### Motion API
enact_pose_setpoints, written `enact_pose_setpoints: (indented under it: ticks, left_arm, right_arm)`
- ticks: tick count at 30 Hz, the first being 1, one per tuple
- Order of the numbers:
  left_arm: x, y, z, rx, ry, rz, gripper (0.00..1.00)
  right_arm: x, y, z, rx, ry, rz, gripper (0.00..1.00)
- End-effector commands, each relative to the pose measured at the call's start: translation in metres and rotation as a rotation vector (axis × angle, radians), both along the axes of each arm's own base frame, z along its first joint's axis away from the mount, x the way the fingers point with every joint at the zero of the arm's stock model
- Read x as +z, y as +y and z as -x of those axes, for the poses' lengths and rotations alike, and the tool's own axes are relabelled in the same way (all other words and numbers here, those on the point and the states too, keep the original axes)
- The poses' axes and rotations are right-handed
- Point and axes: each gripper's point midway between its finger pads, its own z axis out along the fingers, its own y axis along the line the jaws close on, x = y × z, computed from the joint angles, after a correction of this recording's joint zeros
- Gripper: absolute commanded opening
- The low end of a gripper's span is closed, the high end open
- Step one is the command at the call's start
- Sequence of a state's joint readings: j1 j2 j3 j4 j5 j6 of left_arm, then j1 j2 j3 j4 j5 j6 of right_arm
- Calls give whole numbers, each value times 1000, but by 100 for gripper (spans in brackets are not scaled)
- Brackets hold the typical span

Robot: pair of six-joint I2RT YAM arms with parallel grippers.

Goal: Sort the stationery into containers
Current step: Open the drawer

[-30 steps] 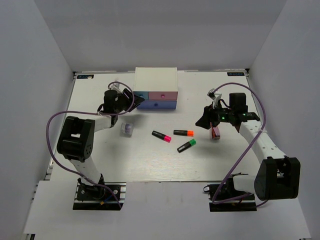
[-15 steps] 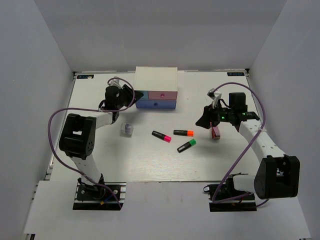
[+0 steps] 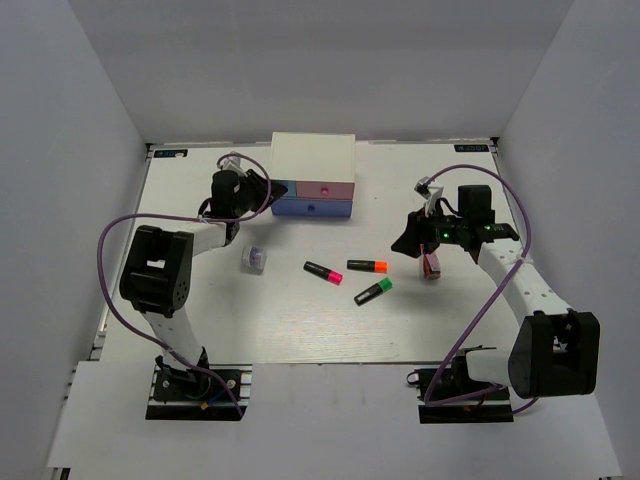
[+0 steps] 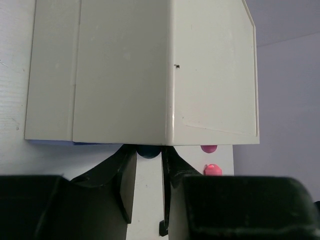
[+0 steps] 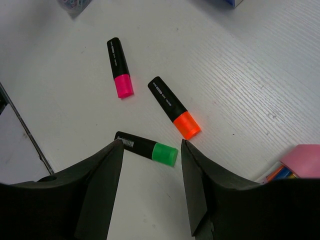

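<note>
The white chest (image 3: 312, 160) stands at the back, with light blue, pink and wide dark blue drawers. My left gripper (image 3: 262, 187) is at its left front. In the left wrist view (image 4: 148, 152) the jaws are closed narrowly on the dark knob (image 4: 148, 150) of the light blue drawer. The pink highlighter (image 3: 323, 272), orange highlighter (image 3: 367, 265) and green highlighter (image 3: 373, 291) lie mid-table. My right gripper (image 3: 408, 243) hovers open and empty to their right, beside the pinkish-red block (image 3: 432, 265). In the right wrist view the gripper (image 5: 152, 150) frames the green highlighter (image 5: 147, 148). The lilac clear block (image 3: 255, 258) lies left.
The pink drawer's knob (image 4: 209, 148) shows past the left fingers. White walls close off the table on the left, right and back. The pinkish-red block (image 5: 302, 160) sits at the right edge of the right wrist view.
My left gripper has moved back and right, up to the chest's light blue drawer front. The right arm and the stationery have not moved.
</note>
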State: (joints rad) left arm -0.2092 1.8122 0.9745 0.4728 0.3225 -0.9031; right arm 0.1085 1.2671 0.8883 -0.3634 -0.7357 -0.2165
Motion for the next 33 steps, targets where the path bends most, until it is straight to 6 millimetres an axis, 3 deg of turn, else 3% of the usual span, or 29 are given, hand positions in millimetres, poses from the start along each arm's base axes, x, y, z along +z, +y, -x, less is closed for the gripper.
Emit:
enact_pose_setpoints:
  ticks: [1,2,5,8,17,23,33]
  left_arm:
    - [14,-1,-7,0,-45,-6,24]
    - [13,-3,-5,-11,-45,-3,19]
    - [5,-7,2,-29,-31,-3,15]
    - [11,-7,11,-37,-48,3,10]
    - [6,-14,53,-101,-30,14,9]
    - [-8,-15,86,-128,4,11,8]
    - [-10,-15,110,-120,7,-3,7]
  right_arm:
    - [22,1,-7,4,-70,-13,56]
    - [23,2,-7,7,-74,-13,56]
    - [23,1,-6,6,-75,-15,56]
    - [23,1,-6,5,-75,-14,56]
    - [25,3,-5,9,-79,-21,56]
    - [26,4,-6,8,-76,-29,56]
    - [26,3,-4,5,-74,-32,56]
